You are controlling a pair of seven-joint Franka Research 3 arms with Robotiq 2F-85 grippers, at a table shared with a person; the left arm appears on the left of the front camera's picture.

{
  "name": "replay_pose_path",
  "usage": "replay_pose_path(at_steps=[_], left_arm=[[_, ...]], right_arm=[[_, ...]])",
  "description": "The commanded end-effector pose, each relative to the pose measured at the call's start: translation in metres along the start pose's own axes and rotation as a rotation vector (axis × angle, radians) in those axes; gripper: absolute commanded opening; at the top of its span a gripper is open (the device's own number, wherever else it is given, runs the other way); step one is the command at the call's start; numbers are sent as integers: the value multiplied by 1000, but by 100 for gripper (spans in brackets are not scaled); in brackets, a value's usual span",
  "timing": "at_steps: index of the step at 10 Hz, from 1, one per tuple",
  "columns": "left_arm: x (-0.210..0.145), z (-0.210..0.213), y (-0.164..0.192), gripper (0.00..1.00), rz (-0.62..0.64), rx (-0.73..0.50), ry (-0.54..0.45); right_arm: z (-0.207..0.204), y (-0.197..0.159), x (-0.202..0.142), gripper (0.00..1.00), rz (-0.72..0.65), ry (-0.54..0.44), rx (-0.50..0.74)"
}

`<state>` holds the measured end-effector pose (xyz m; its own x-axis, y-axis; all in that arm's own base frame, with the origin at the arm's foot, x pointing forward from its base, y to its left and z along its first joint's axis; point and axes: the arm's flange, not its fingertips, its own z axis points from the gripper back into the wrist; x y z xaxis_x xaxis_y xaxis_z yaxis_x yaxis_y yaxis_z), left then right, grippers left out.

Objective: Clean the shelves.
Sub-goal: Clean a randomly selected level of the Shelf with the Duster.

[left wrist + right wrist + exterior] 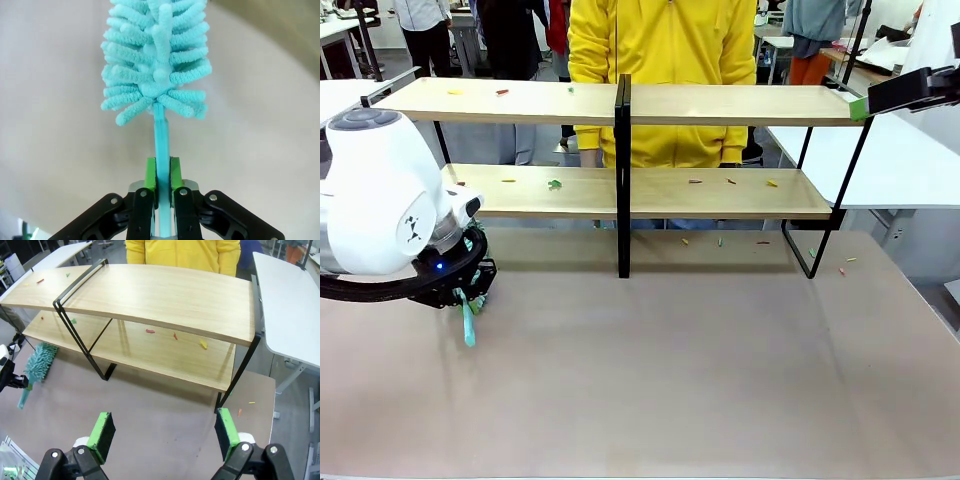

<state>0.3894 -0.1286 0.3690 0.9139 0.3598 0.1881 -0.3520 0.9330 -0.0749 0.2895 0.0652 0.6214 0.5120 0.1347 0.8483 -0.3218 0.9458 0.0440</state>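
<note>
The left gripper (162,172) is seen clamped on the thin handle of a teal duster (155,65). Its green pads (151,172) are pressed against the handle from both sides, and the fluffy head stands out beyond the fingertips over the brown table (670,380). This gripper is held low at the left of the table, in front of the left end of the shelves (720,104). The right gripper (165,432) is held with its jaws wide apart and nothing between them, up by the right end of the shelves' top level. The shelves are set across the far half of the table. Small coloured scraps (555,184) are scattered on both levels and on the table beneath. A person (665,60) in a yellow top is stood just behind the shelves.
</note>
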Motion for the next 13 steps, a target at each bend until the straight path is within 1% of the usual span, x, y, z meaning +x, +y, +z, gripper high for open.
replay_pose_path(at_steps=[1,2,3,4,5,6,7,8,10,11,12,13], left_arm=[[-21,25,38,12,-84,-11,48],[-25,34,52,12,-111,-24,52],[-28,41,66,12,-100,-18,36],[-29,43,76,12,-126,-8,60],[-32,41,82,12,-175,16,88],[-37,41,89,12,-307,-7,156],[-42,45,97,12,-394,-51,199],[-47,54,109,12,-476,-125,226],[-55,79,138,12,-637,-296,241],[-58,86,147,12,-724,-366,267],[-63,93,159,12,-895,-464,301],[-64,96,164,12,-985,-517,307]], right_arm=[[0,-2,0,100,6,0,6],[0,-2,0,100,6,0,6],[0,-2,0,100,6,0,6],[0,-2,0,100,6,0,6],[0,-2,0,100,6,0,6],[0,-2,0,100,6,0,6],[0,-2,0,100,6,0,6],[0,-2,0,100,6,0,6],[0,-2,0,100,6,0,6],[0,-2,0,100,6,0,6],[0,-2,0,100,6,0,6],[0,-2,0,100,6,0,6]])
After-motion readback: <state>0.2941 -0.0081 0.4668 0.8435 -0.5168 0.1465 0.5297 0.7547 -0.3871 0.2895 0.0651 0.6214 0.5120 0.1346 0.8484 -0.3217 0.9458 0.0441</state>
